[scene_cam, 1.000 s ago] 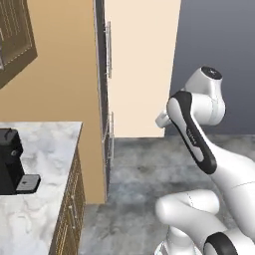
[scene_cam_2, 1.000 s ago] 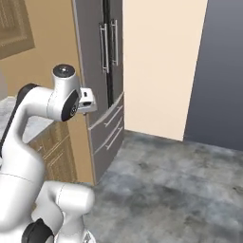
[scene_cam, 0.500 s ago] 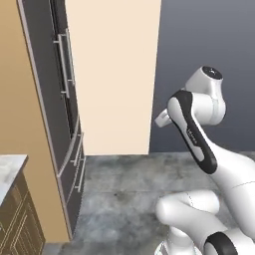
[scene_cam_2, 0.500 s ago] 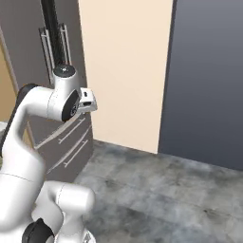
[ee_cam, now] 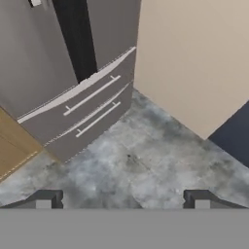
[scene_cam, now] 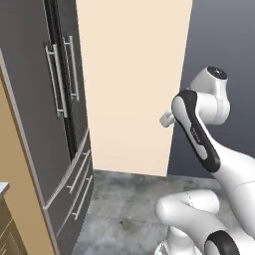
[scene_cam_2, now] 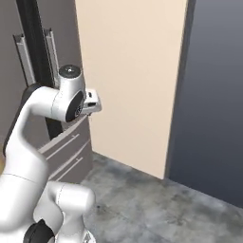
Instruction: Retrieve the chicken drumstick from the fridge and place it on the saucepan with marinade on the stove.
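Step in hand: the base is approaching the fridge (scene_cam: 47,149); judged from the closed doors, retrieval is not yet begun.
Fridge position: it is occupying the left side of the left base view, upper left of the hand view, left edge of the right base view.
Door handles (scene_cam: 62,79): two vertical bars are standing side by side in the upper left of the left base view.
Lower drawers (ee_cam: 90,109): both are sitting shut, at centre left of the hand view.
Gripper (ee_cam: 122,199): jaws are standing released, spread wide, grasping nothing; it is pointing down at the grey floor (ee_cam: 146,165).
Chicken drumstick: presumably lying inside the fridge, behind the doors.
Next move: it is calling for lining up with a door handle and pulling that door open.
Writing: no brand, label or text is readable.
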Tool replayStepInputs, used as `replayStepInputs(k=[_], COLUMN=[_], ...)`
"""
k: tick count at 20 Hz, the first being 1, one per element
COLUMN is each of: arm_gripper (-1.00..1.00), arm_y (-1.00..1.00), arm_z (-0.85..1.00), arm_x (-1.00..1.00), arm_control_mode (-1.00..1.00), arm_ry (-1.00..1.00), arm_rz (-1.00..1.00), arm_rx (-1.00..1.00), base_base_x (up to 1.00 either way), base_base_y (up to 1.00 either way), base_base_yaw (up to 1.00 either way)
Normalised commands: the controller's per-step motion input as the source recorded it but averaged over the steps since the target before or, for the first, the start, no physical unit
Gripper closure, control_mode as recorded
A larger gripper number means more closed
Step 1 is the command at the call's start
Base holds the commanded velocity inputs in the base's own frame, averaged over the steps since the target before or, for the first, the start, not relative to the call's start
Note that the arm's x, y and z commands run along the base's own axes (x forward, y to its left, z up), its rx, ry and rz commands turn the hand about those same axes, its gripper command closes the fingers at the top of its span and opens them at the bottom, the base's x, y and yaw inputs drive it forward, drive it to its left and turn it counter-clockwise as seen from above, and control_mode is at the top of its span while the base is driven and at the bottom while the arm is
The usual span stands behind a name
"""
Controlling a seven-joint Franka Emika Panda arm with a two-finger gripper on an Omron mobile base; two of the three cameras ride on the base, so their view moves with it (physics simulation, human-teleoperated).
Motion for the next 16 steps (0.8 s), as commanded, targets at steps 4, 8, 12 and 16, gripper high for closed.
replayStepInputs(k=[4,8,12,16], arm_gripper=[-1.0,-1.0,-1.0,-1.0], arm_y=[0.0,0.0,0.0,0.0], arm_z=[0.0,0.0,0.0,0.0], arm_x=[0.0,0.0,0.0,0.0], arm_control_mode=[1.0,1.0,1.0,1.0], arm_ry=[0.0,0.0,0.0,0.0], arm_rz=[0.0,0.0,0.0,0.0], arm_rx=[0.0,0.0,0.0,0.0], base_base_x=[0.44,0.18,0.0,0.0], base_base_y=[-0.73,-0.8,-0.82,-0.76], base_base_yaw=[0.5,0.51,0.54,0.56])
